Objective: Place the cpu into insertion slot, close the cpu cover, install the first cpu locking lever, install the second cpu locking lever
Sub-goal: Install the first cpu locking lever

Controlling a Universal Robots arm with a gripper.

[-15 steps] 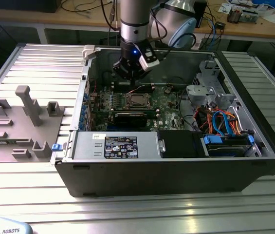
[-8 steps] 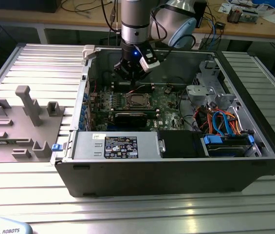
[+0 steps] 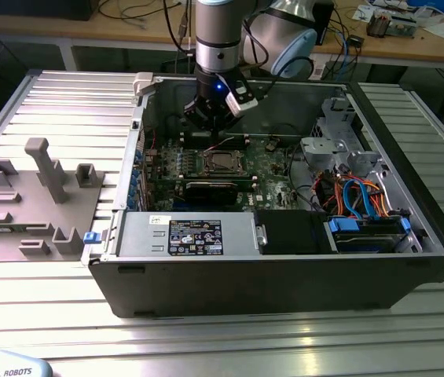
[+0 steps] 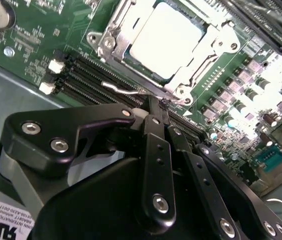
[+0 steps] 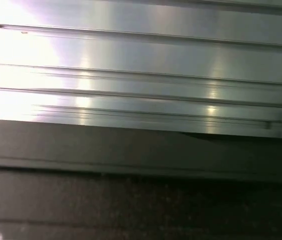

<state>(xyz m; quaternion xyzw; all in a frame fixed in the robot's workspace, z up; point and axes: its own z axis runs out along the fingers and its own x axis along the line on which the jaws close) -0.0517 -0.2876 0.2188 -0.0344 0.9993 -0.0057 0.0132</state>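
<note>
The computer case [image 3: 284, 259] lies open on its side on the ribbed aluminium table [image 3: 64, 94], which puts the motherboard [image 3: 273, 169] flat and facing up, reachable by an arm coming straight down.

The cpu [image 4: 166, 40] sits in the insertion slot [image 4: 118, 47], its pale metal top level and square to the socket. In the exterior view the same socket [image 3: 221, 162] is near the board's middle, just near-side of the arm.

The cpu cover [image 4: 213, 42] is down over the chip, its frame lying around the edges of the metal top, so the chip shows through the central opening. Judged from that, the placing and cover-closing steps look done.

A thin wire locking lever [image 4: 123, 90] stands raised at a slant off the socket edge nearest the gripper. It is not hooked under its catch.

The gripper [image 4: 156, 107] hangs on the socket's far side in the exterior view [image 3: 210, 118], low inside the case. In the second wrist view its fingers [image 4: 153, 130] are brought together with almost no gap between them, tips right at the lever's wire by the socket corner. It looks pinched on or pressed against the lever; true grasp versus mere contact is not resolvable. It carries nothing else.

A grey fixture block [image 3: 29, 200] stands on the table to the exterior view's left, well apart from the case.
</note>
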